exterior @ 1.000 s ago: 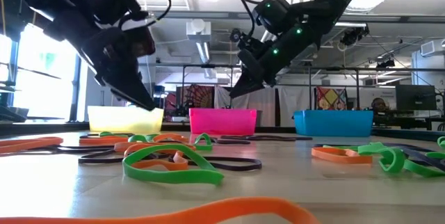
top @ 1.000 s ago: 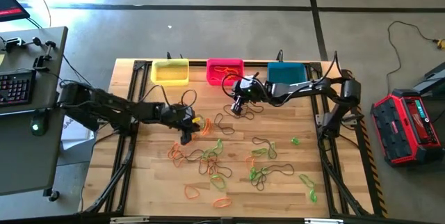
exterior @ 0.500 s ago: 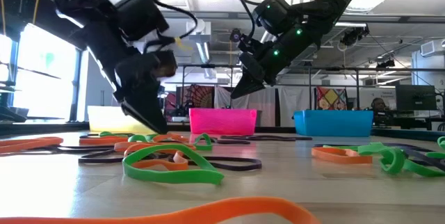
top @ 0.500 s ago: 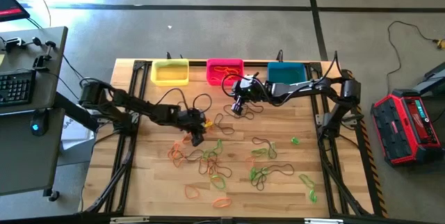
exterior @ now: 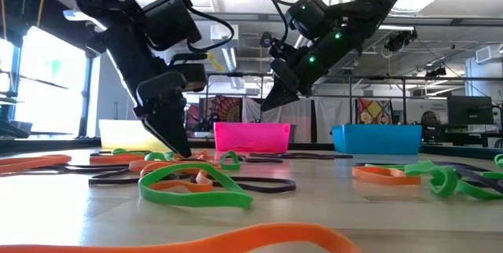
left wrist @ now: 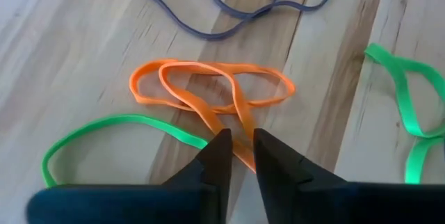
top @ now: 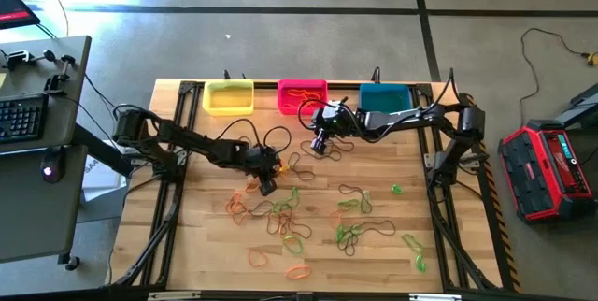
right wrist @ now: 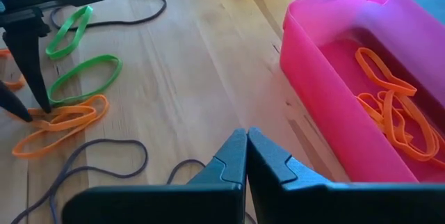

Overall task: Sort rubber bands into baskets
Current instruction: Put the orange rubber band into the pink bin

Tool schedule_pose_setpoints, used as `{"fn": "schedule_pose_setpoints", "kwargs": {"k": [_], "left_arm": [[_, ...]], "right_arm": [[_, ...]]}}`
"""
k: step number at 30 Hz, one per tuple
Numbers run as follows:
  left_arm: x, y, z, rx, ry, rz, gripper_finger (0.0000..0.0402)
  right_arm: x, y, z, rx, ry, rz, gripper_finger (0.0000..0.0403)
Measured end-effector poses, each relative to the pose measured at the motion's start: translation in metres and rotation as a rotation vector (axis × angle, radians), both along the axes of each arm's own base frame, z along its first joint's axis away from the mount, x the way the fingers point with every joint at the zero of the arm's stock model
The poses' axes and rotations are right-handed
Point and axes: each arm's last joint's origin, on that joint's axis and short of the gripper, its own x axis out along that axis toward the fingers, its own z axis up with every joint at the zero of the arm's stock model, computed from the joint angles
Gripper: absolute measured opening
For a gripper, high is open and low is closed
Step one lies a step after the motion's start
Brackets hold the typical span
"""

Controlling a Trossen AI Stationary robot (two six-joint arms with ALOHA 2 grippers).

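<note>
Several green, orange and dark rubber bands (top: 299,217) lie flat on the wooden table. At its far edge stand a yellow basket (top: 229,97), a pink basket (top: 302,95) with orange bands (right wrist: 389,113) in it, and a teal basket (top: 385,98). My left gripper (top: 268,187) is down at the table left of centre, its fingers closed to a narrow gap over an orange band (left wrist: 208,88). My right gripper (top: 318,144) is shut and empty, in the air just in front of the pink basket. My left gripper has the orange band's near strands (left wrist: 240,130) between its two fingertips, not yet pinched. The fingers come from above, pointing down at a slant. The band lies flat on the table, slack, its loops spread out beyond the fingers (right wrist: 38,102).
A green band (left wrist: 104,130) and a dark band (left wrist: 236,8) lie close to the orange one. Black cables run along the arms. Bare wood lies between the baskets and the bands. A desk with a keyboard (top: 23,114) stands left of the table.
My left gripper has gone toward the table's right edge and down, from a little above the bands to the orange band on the table, where its fingertips now rest. My right gripper has kept still.
</note>
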Motion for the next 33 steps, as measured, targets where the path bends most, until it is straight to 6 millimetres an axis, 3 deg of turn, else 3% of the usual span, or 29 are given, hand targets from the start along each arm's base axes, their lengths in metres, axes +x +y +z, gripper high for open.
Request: {"fn": "schedule_pose_setpoints", "kwargs": {"k": [4,19,33], "left_arm": [[0.0,0.0,0.0,0.017,0.004,-0.036,0.0006],[-0.013,-0.001,0.04,0.034,-0.091,-0.097,0.0001],[-0.004,-0.013,0.012,-0.056,-0.02,-0.043,0.0096]], "right_arm": [[0.0,0.0,0.0,-0.001,-0.001,0.0,0.0],[0.0,0.0,0.0,-0.001,-0.003,0.0,0.0],[0.0,0.0,0.001,-0.002,-0.006,-0.001,0.0]]}}
